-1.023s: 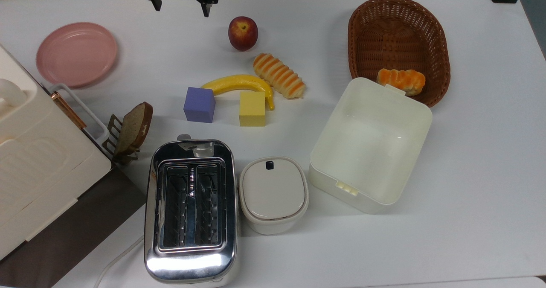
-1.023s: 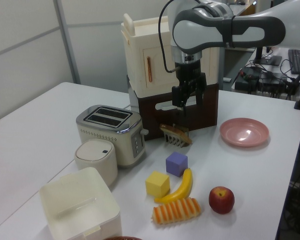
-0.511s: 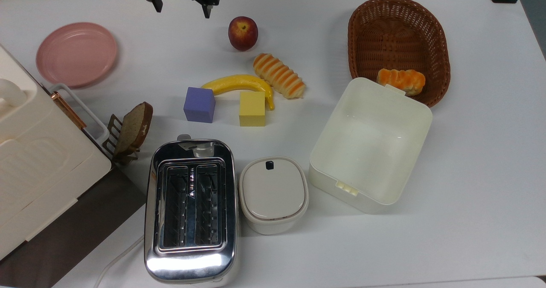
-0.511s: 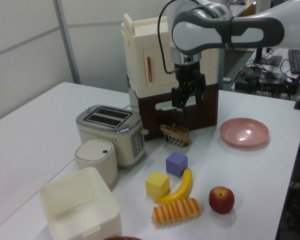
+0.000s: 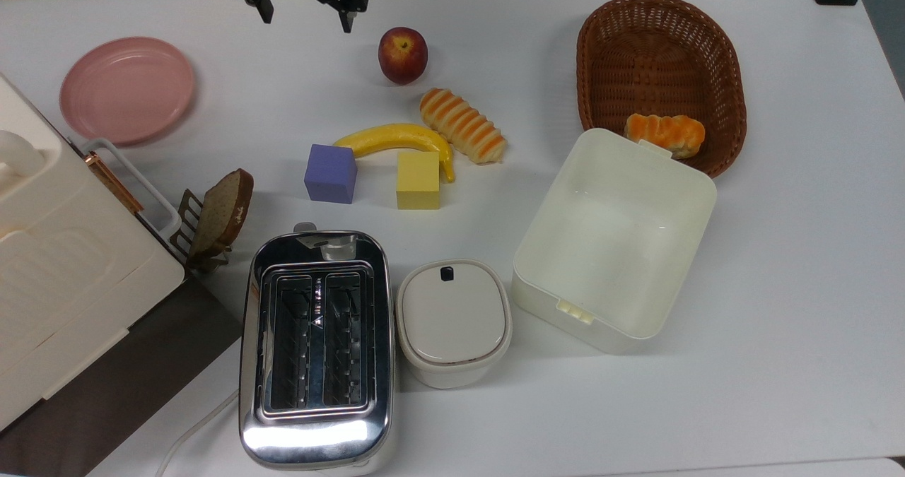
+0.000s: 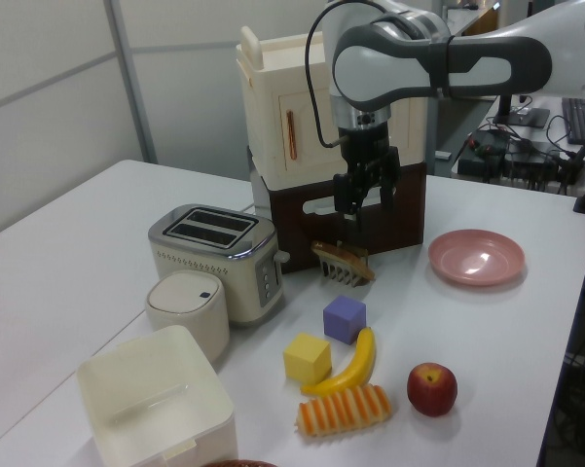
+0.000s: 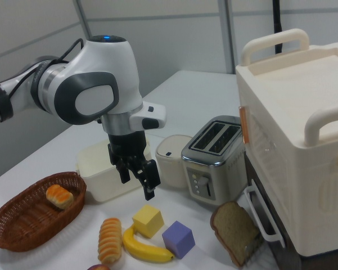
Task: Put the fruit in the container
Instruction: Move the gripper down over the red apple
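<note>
One round fruit [image 5: 402,54] sits upright, stem dimple facing up.

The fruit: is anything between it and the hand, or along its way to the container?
Nothing visible stands between the open hand and the fruit. Toward the container, the striped bread roll lies near the straight line across the table; a lifted carry would likely clear it.

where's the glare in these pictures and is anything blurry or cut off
Top view: bright glare on the chrome toaster near the bottom edge, soft sheen on the pink plate; the gripper is cut off by the top edge. Left view: a shine spot on the plate; the container is cropped at the bottom. Right view: the fruit is mostly cut off at the bottom edge.
</note>
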Controlling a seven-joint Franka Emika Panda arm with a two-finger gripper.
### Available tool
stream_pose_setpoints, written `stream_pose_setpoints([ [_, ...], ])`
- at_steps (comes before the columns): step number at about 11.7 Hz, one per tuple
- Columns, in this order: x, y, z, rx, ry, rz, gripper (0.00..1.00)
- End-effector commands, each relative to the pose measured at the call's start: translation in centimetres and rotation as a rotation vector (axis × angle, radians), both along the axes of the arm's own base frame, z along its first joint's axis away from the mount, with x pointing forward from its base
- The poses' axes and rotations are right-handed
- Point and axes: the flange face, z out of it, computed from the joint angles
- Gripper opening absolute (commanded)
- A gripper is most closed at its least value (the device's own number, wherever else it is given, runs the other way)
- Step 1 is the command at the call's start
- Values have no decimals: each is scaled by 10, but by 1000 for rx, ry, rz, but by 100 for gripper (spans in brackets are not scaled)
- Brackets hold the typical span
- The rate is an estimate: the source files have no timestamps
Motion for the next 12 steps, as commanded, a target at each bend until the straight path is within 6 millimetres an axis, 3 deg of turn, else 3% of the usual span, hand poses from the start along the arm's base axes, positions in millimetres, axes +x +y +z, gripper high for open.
stream_pose_setpoints([
  [1, -2, 18, -16, 21, 39, 51, 100],
  [5, -29, 89, -102, -21, 233, 256, 100],
  [7, -46, 104, -143, -43, 275, 303, 100],
  [10, -64, 118, -175, -84, 343, 364, 100],
  [12, -72, 116, -186, -58, 377, 454, 100],
])
